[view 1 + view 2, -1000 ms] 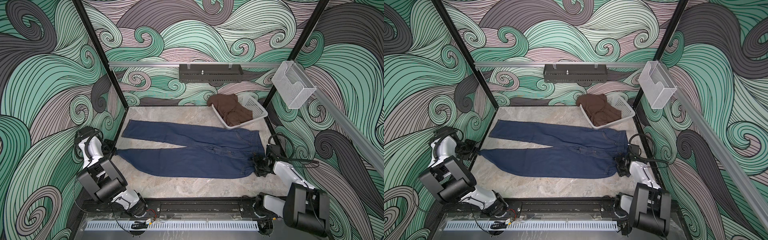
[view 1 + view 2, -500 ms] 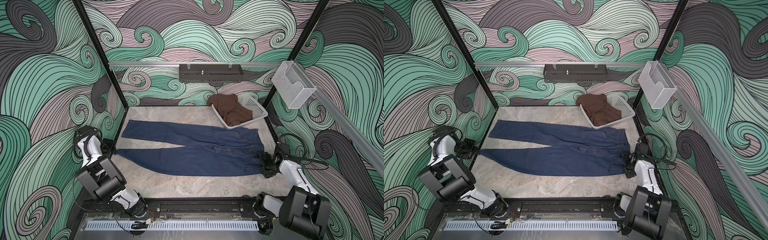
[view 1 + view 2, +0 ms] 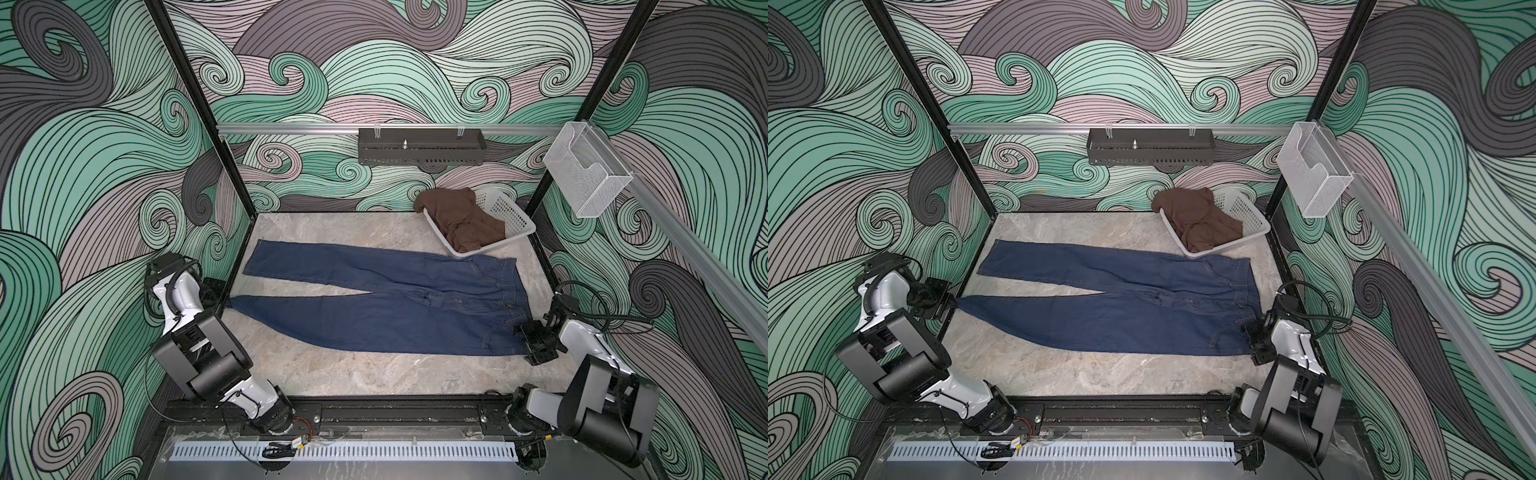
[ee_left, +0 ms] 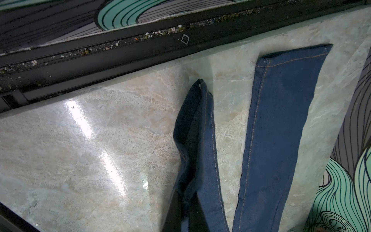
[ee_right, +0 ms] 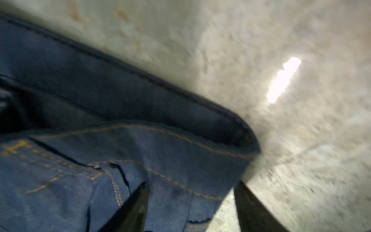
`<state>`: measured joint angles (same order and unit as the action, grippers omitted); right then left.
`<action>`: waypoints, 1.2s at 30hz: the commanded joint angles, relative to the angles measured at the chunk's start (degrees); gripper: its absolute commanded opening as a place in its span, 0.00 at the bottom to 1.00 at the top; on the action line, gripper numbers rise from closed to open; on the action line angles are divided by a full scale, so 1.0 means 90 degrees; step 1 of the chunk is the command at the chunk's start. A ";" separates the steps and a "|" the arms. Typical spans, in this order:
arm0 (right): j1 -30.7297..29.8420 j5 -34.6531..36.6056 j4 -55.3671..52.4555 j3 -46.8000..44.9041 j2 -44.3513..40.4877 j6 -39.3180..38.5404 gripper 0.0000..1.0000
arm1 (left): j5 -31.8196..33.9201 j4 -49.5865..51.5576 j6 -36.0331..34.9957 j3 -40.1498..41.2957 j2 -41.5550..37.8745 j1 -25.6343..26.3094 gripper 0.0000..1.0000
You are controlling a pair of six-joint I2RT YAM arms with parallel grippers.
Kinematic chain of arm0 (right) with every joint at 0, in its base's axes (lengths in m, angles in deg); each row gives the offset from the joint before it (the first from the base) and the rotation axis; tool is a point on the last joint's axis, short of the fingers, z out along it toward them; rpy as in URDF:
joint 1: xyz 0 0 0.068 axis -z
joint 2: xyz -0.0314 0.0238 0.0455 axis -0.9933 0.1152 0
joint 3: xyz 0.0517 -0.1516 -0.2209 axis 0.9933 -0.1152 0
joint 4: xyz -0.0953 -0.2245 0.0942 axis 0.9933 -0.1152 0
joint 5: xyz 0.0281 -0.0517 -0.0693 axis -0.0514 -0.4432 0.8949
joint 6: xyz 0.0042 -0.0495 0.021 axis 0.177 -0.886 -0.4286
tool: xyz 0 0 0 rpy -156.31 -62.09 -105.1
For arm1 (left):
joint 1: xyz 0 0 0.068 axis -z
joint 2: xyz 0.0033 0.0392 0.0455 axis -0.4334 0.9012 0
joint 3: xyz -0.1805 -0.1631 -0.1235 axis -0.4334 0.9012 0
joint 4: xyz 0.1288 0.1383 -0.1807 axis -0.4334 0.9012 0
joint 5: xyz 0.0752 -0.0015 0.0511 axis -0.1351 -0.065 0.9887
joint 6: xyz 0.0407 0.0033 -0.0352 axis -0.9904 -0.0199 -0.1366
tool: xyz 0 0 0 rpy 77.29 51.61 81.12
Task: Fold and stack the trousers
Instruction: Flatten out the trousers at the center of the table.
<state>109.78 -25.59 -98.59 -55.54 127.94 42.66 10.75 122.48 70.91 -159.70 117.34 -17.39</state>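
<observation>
- The table shows bare marble along its front. The trousers lie flat and unfolded across its middle, waist toward the right arm and the 2 legs toward the left arm.
- The right gripper sits low at the near corner of the waistband. In the right wrist view its fingers stand apart with that corner between them. The cloth looks not yet pinched.
- The left gripper is at the table's left edge, closed tight on the hem end of the near leg, which is bunched and drawn to a point there.
- The far leg lies flat and free, splayed away from the near one, with a wedge of table showing between them.
- In the far right corner a white basket holds a brown cloth. Its front rim sits just at the far edge of the waist.
- The step in hand looks like taking hold for fold 1, lengthwise, near leg over far leg. Nothing is folded or stacked yet.
- Next, the right gripper probably needs to close on the waist corner. Then both arms should lift the near edge together, keep it taut, and lay it over the far leg with the edges matched.
</observation>
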 commanded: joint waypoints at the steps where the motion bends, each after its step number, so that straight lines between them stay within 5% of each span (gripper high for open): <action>1: 0.0040 -0.0110 0.0498 -0.0291 0.0479 0.0058 0.48 | -0.0118 -0.0023 0.0001 -0.0268 0.0063 -0.0116 0.00; 6: 0.0029 -0.0449 0.0432 -0.0090 0.0173 0.0217 0.11 | -0.0165 0.0016 -0.0014 -0.0334 0.0072 -0.0141 0.00; 9: 0.0028 -0.0528 -0.0017 0.0326 -0.0333 0.0240 0.00 | -0.0184 0.0044 0.0010 -0.0390 0.0049 -0.0149 0.00; 15: 0.0029 -0.0911 -0.0780 0.1345 -0.0917 0.0498 0.00 | -0.0359 0.0217 0.0122 -0.0854 0.0069 -0.0142 0.00; 22: -0.0022 -0.1423 -0.0809 0.2123 -0.0389 0.0898 0.00 | -0.0597 0.0385 0.0362 -0.1665 0.0330 -0.0146 0.00; 30: -0.0324 -0.1683 -0.1315 0.4129 0.0069 0.1239 0.00 | -0.0827 0.1171 0.0554 -0.3303 0.0613 -0.0138 0.00; 36: -0.0210 -0.1675 -0.1468 0.3137 -0.0561 0.0996 0.00 | -0.0820 0.1308 0.0164 -0.2447 0.0087 -0.0349 0.00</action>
<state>107.07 -40.73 -108.36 -22.51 124.99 52.41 2.11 132.95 74.49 -184.35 121.02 -18.35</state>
